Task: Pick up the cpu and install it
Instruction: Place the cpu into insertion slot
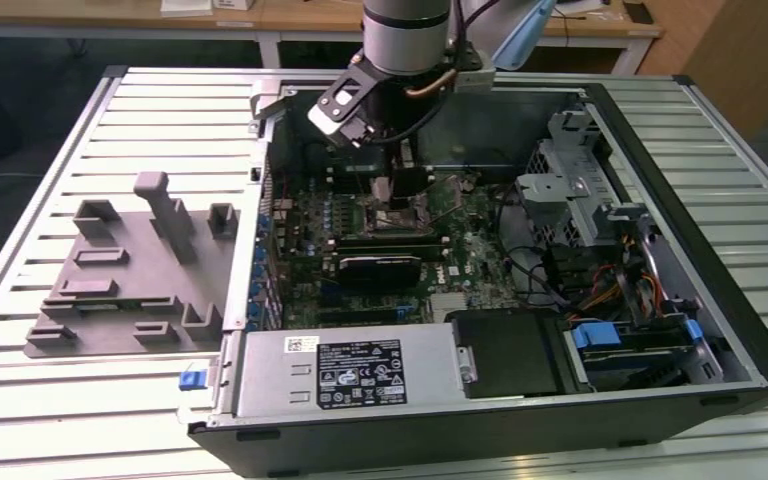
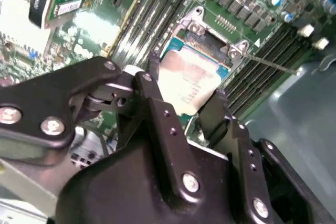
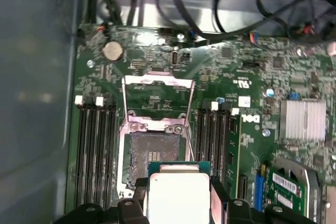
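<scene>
Gripper (image 1: 395, 200) clamped on cpu (image 3: 177, 190), fingers (image 2: 149, 90) pinching two opposite edges, chip held flat, metal top up. Open socket (image 3: 153, 156) lay under chip, partly showing ahead of it; chip edges looked roughly square to socket frame. Seated or hovering, couldn't tell. Beyond socket, load plate (image 3: 157, 95) stood flipped back, green motherboard (image 3: 231, 66) around, grey case wall (image 3: 31, 103) farthest.

We see the cpu (image 3: 178, 196) silver-grey with a green rim, a black end effector (image 2: 186, 85), a green motherboard (image 3: 157, 56), a grey tray (image 1: 104, 290) and a pale ribbed counter (image 1: 157, 100).
</scene>
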### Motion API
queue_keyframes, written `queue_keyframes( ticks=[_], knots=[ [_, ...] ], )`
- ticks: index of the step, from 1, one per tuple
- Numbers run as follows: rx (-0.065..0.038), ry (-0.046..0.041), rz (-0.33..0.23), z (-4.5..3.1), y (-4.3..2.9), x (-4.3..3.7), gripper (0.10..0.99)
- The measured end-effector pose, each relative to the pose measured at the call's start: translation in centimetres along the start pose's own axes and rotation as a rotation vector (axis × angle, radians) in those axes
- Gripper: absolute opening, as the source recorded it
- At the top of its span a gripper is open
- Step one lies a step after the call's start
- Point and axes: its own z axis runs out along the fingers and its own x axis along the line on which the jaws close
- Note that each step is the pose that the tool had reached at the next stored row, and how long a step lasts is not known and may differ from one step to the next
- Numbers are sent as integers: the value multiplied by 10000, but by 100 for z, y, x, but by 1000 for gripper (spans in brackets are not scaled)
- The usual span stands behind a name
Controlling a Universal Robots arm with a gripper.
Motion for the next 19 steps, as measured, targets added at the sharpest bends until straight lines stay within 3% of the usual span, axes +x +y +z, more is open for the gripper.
queue_keyframes(
  ticks=[4, 5, 6, 10, 19],
  knots=[
    [13, -9, 405, 1, 0, 0, 545],
    [11, 114, 411, 3, 0, 0, 545],
    [-3, 179, 414, 7, 0, -1, 545],
    [-101, 313, 419, 31, -1, -7, 545],
    [-115, 346, 421, 150, 20, -8, 545]
  ],
)
